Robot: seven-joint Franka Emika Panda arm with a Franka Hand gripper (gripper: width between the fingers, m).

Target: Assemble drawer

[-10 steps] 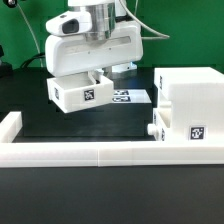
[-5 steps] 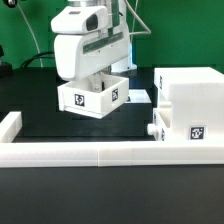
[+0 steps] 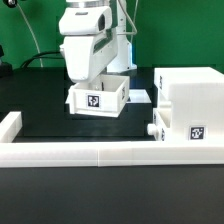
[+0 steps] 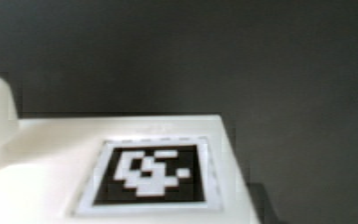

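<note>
My gripper (image 3: 97,76) is shut on a small white open-top tray (image 3: 97,100) and holds it just above the black table, left of the housing in the exterior view. The tray's tagged face points at the camera. The fingertips are hidden by the tray's walls. The tall white housing (image 3: 190,100) stands at the exterior view's right, with a tag on its front. A knob (image 3: 152,130) of a second tray sticks out of its lower left side. The wrist view shows the tray's white face (image 4: 51,140) with a black-and-white tag (image 4: 149,175) close up, and no fingers.
A low white rim (image 3: 80,152) edges the table's front, with a raised end at the exterior view's left (image 3: 10,125). The marker board (image 3: 138,97) lies flat behind the held tray. Cables and a green backdrop are at the back.
My gripper has turned with the tray. The tray's tagged face now points squarely at the camera.
</note>
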